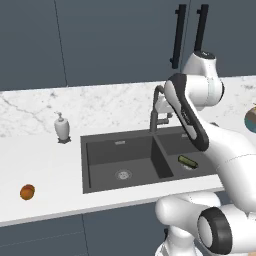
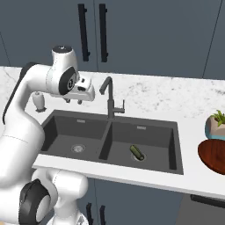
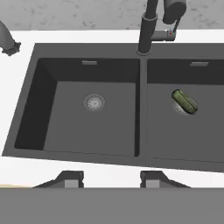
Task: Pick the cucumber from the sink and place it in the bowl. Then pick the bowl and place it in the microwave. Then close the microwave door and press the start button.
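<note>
The cucumber (image 3: 184, 101) is small and dark green, and lies on the drain of the right basin of the dark grey sink (image 3: 48, 105). It also shows as the cucumber (image 2: 137, 152) and the cucumber (image 1: 188, 161) in the base views. My gripper (image 3: 109, 177) hovers high over the sink's front edge, left of the cucumber, open with nothing between its fingertips. From the right base, the gripper (image 2: 74, 101) hangs above the left basin. A blue-teal and tan round thing (image 1: 251, 119) is cut by the right edge; I cannot tell whether it is the bowl. The microwave is out of view.
The tall dark faucet (image 2: 110, 99) stands behind the basins' divider, close to my hand. A soap dispenser (image 1: 62, 127) and a round orange-brown fruit (image 1: 27, 191) sit on the counter to the left. On the right are a potted plant (image 2: 215, 124) and a red-brown round board (image 2: 213, 157).
</note>
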